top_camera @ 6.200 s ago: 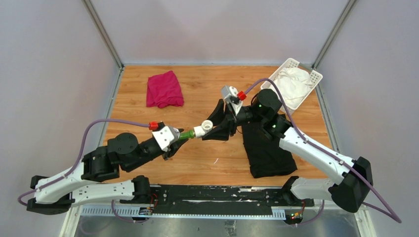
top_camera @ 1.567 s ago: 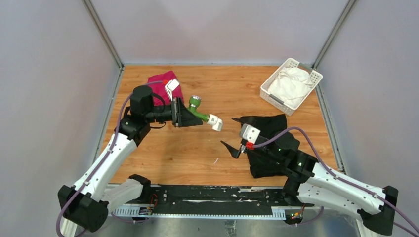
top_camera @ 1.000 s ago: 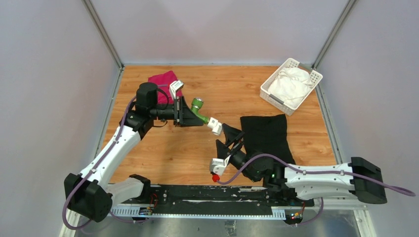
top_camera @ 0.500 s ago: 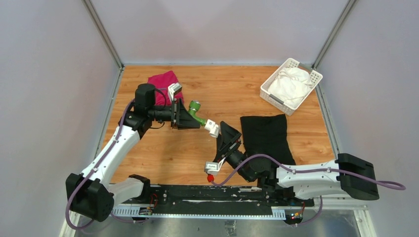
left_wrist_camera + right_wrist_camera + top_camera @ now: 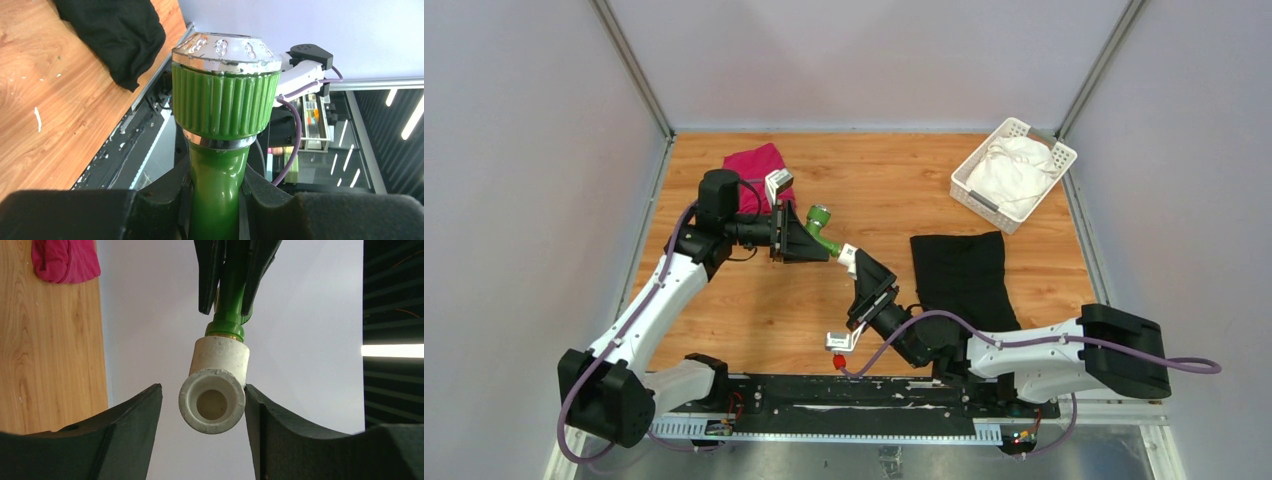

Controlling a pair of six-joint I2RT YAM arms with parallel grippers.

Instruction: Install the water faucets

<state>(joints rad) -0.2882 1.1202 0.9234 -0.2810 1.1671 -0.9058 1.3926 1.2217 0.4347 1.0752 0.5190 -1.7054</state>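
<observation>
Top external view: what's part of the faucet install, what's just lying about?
Job: small green plastic tap with round knob, in left claw; small white plastic pipe fitting on its end, inside open right claw.
Lying about: crumpled red cloth; flat black cloth; white plastic basket holding white cloth.

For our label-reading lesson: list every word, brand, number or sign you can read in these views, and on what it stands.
No text can be read in any view.
The green tap: raised marks on its silver top, too blurred to read.
The shelf behind it: coloured items, too small to read.
The white pipe fitting and the white basket: no writing seen.
</observation>
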